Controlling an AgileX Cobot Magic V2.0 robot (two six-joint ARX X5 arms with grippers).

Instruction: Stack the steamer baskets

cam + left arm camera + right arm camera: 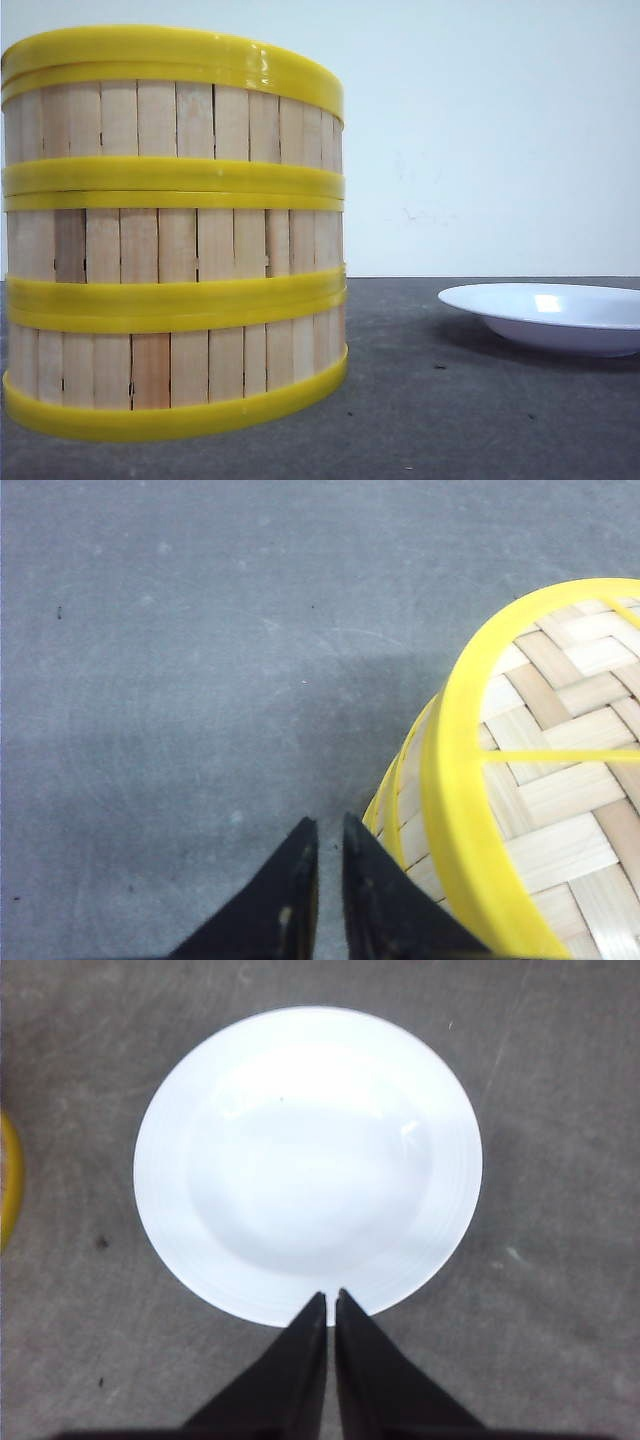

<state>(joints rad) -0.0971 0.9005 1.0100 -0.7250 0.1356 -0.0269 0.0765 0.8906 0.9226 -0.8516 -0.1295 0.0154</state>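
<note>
Front view: three steamer baskets (175,235) stacked in one column at left on the grey table (450,420); white plate (555,315) well apart at right.
Left wrist view: left gripper (328,845) above bare table, fingers nearly pressed together, holding nothing; stack just beside, not touching.
Right wrist view: right gripper (330,1310) over plate rim, fingers pressed together, empty; yellow basket rim (8,1180) at frame edge, well apart.

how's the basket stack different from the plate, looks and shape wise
The basket stack is tall, three tiers of pale wooden slats with yellow rims; the plate is low, shallow and plain glossy white. The stack's top shows a woven lid in the left wrist view; the plate is smooth and holds nothing. In the front view the stack stands to the left, the plate to the right. Both are round and sit on the grey table.
</note>
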